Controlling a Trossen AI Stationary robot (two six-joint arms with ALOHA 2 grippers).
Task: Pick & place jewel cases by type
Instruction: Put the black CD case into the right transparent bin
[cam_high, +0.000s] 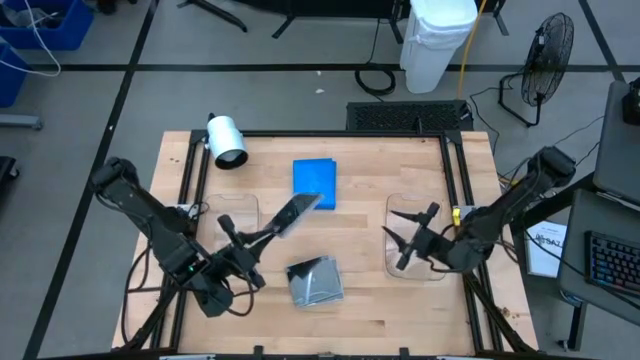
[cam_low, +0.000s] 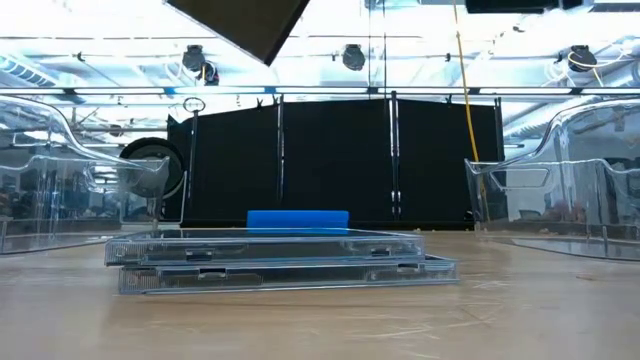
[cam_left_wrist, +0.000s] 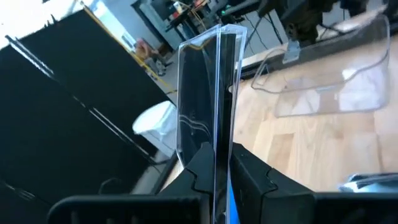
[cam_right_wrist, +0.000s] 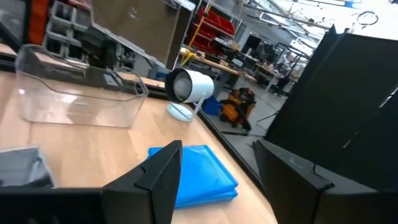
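Risk first at left: left gripper pinches a dark case by one edge, aloft beside the left tray; we could lose it to tilt. Centre: grey stack, blue cases. Right gripper spread, moving over the right tray.

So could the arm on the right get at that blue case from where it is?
Probably yes: the right tool is open and empty, and only bare table lies between it and the blue case, which nothing covers.
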